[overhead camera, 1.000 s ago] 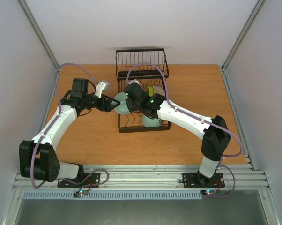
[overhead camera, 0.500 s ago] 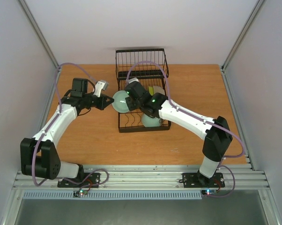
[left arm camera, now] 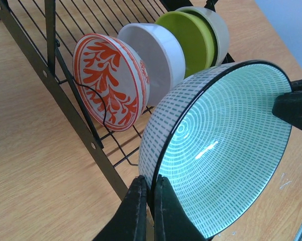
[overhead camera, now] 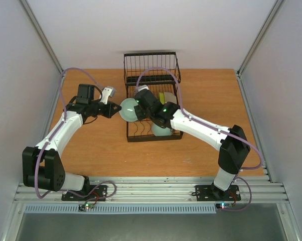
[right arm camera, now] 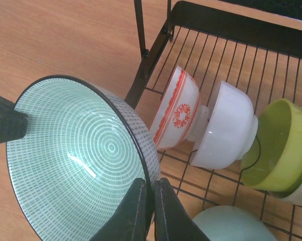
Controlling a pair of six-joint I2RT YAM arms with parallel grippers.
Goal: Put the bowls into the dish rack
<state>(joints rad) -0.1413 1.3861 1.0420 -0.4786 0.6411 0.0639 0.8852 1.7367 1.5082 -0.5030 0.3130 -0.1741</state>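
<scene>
The left fingers (left arm camera: 133,211) are clenched on the rim of a pale celadon bowl (left arm camera: 221,150), which is held tilted on edge above the desk (overhead camera: 91,150), right at the left rail of the dish rack (right arm camera: 231,25). The right fingers (right arm camera: 163,211) pinch the same bowl's rim on the opposite side. Inside the rack, a red-orange patterned bowl (left arm camera: 111,83), a white bowl (left arm camera: 158,50) and a yellow-green bowl (left arm camera: 188,37) stand on edge in a row, with a second celadon bowl (right arm camera: 231,226) nearer the arms.

I find no writing, number or brand mark to read in any view; the green bowl (left arm camera: 226,155) carries only painted dashes and rings.
</scene>
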